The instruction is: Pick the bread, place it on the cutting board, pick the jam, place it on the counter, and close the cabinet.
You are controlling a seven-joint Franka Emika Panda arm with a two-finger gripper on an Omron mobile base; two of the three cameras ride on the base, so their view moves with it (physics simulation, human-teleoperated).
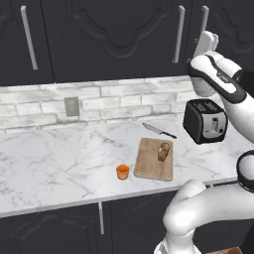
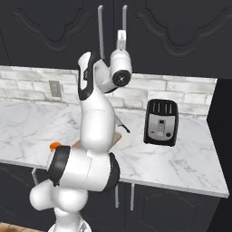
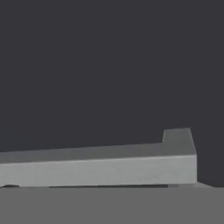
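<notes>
The gripper [image 2: 120, 38] is raised against the cabinet [image 1: 114, 34] by its handles, fingers apart, holding nothing. The left view shows all of the board [image 1: 151, 159]. Bread [image 1: 163, 151] stands on it; jam [image 1: 122, 171] on the counter [image 1: 59, 163] beside. No writing is readable.

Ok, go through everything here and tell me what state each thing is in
Dark upper wall cabinet: doors shut.
Brown bread piece: upright on the light wooden cutting board.
Small orange jam jar: upright on the white marble counter.
Pincer: open, empty, at the cabinet handle.
</notes>
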